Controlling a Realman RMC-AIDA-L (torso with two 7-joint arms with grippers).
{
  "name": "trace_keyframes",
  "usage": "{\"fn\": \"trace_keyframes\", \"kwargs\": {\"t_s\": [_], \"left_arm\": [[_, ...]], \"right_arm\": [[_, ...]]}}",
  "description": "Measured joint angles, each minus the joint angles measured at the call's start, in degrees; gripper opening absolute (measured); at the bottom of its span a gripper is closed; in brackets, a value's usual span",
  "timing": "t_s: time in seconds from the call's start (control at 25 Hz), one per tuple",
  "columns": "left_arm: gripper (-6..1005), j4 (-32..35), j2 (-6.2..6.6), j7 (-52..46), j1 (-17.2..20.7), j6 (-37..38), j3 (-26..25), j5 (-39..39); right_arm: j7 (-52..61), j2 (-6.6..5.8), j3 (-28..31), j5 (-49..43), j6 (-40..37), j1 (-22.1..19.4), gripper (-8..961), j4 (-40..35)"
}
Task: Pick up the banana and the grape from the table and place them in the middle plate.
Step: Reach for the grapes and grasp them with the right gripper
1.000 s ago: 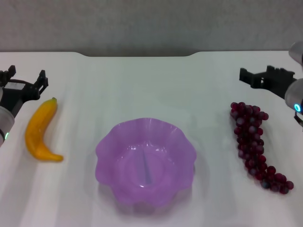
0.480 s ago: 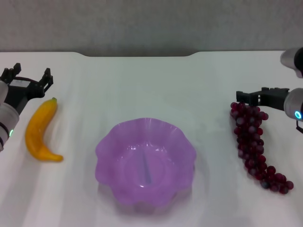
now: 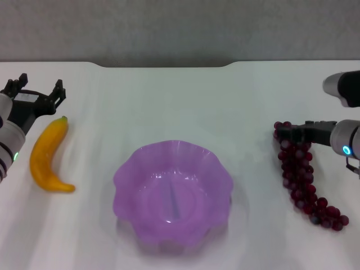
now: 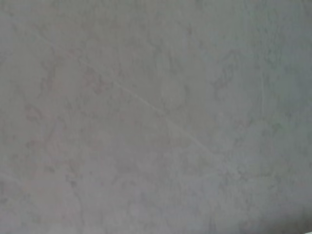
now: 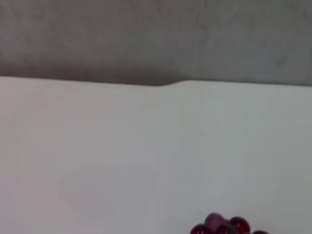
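Lying on the white table (image 3: 169, 95), the banana (image 3: 47, 156) sits close to the left edge, its dark-green tip pointing toward the far edge and its other end curling toward the table's centre. The left pincer (image 3: 35, 94) hangs just beyond that green tip, toward the far edge; its two dark fingers (image 3: 58, 92) stand spread apart with nothing between them, and they do not touch the fruit. The left wrist view shows only a mottled grey surface, so it adds nothing about the pincer or the banana.

The middle plate (image 3: 126, 169), translucent purple with a wavy scalloped rim, sits at the table's centre, nearer the front edge, and holds nothing. It lies well apart from both fruits.

The grape (image 3: 302, 179), a long bunch of dark-red berries, lies near the right edge, running from its broad far end down toward the front right corner. The right pincer (image 3: 288, 134) reaches in from the right edge, level over the far end of the bunch, its dark fingers overlapping the topmost berries in the head view. How wide it stands, and whether it presses on the berries, cannot be told. The right wrist view shows bare table, the notched far edge and a few berries of the grape (image 5: 222, 226).
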Motion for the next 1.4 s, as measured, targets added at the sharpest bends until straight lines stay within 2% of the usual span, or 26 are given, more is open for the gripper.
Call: {"fn": "trace_keyframes", "kwargs": {"t_s": [0.32,0.76,1.4], "left_arm": [[819,0.0,0.0,0.02,0.14,0.0,0.0,0.0],[818,-0.06,-0.1,0.01,0.25,0.01,0.0,0.0],[819,-0.34,-0.09,0.0,0.55,0.01,0.05,0.0]], "right_arm": [[0.12,0.11,-3.29,4.17,-0.71,-0.86,807,0.37],[1.37,0.28,-6.55,4.55,-1.48,-1.76,804,1.38],[2.3,-0.09,-5.88,4.57,-2.98,-3.14,801,2.56]]}}
